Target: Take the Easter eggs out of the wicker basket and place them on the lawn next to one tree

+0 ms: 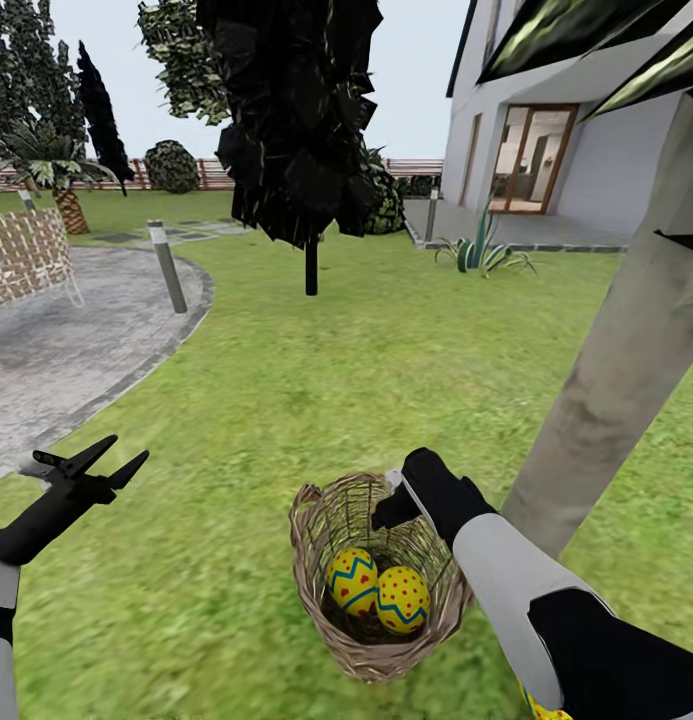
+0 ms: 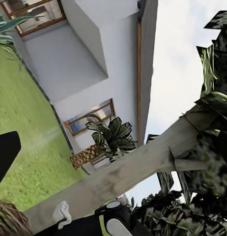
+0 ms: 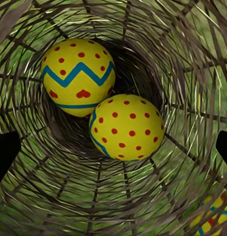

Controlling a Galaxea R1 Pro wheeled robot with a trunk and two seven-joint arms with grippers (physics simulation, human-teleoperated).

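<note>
Right pincer [image 1: 391,497]: poised at the basket's mouth, at the 1 o'clock edge of the rim in the head view; the right wrist view shows only two dark fingertips [image 3: 5,152] at opposite edges, set wide apart, nothing between them.
Left pincer [image 1: 98,462]: held clear over the grass well off at the basket's 9 o'clock, fingers splayed wide, empty.
Wicker basket [image 1: 316,590]: sits on the lawn [image 1: 286,400] just beside the pale trunk; tilted, mouth facing the head camera.
Contents: two Easter eggs [image 1: 353,580] lie touching at the bottom; the right wrist view shows one with a blue zigzag and a red heart [image 3: 78,76], the other mostly red dots [image 3: 127,127].
Third egg: a yellow patch [image 1: 542,708] peeks out below the right forearm at the frame's lower edge, mostly hidden; through the weave the right wrist view catches it outside the basket [image 3: 212,219].
Tree [image 1: 626,360]: trunk leans up toward 1 o'clock, canopy cut off; the left wrist view shows it crossing before the white house [image 2: 94,64].
Background: paved circle [image 1: 76,340] at 10 o'clock, black-leaved tree [image 1: 301,120] at 12.
</note>
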